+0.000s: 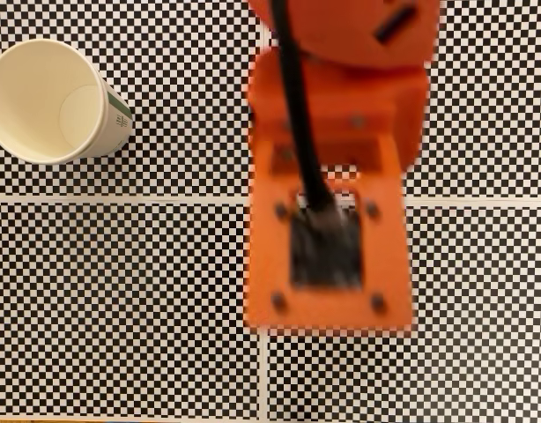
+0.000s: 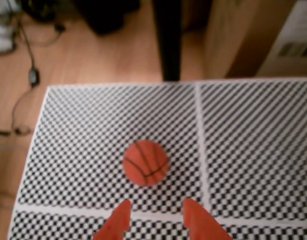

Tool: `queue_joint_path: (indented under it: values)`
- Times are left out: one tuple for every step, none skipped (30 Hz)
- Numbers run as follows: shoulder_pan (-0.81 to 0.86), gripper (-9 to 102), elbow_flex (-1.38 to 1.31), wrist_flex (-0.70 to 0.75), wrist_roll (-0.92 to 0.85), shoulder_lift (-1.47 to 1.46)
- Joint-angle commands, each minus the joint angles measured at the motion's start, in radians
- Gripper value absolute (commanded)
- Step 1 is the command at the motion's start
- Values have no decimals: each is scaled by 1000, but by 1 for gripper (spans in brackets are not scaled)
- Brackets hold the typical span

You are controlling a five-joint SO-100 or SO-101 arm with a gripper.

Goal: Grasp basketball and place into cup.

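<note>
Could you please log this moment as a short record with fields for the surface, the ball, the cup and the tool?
surface: black-and-white checkered mat
basketball: resting on the mat, ahead of the fingertips in the wrist view, not touched
cup: white paper cup, upright at the upper left of the fixed view, nothing inside
tool: orange, open, fingertips apart and short of the ball
arm: orange body across the middle of the fixed view

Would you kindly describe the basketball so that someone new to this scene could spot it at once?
In the wrist view, start from the black-and-white checkered table, which is crossed by thin white lines. Just ahead of the two orange tips of the open tool sits the basketball, resting alone on the checkers. It is a small round ball, duller orange-brown than the tool's plastic, with thin black seam lines.
</note>
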Motion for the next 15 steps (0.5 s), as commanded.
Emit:
queue_joint_path:
  values:
    - [-26,10,-245,95,18,-120]
    - [-35,11,-290,115,25,-161]
    - [-44,14,-313,118,26,-193]
    - [-54,17,-331,118,28,-222]
    - [-61,19,-342,118,23,-247]
    - [-69,21,-348,118,21,-265]
    - [-78,24,-359,118,31,-291]
    - [-86,27,-371,118,35,-314]
    - [-94,30,-385,118,44,-336]
    - [-100,32,-400,118,55,-359]
    - [-104,34,-413,118,60,-377]
    - [-107,36,-425,118,67,-394]
    - [-112,39,-434,118,77,-408]
    - [-117,42,-440,118,78,-422]
    - [-121,45,-448,118,80,-436]
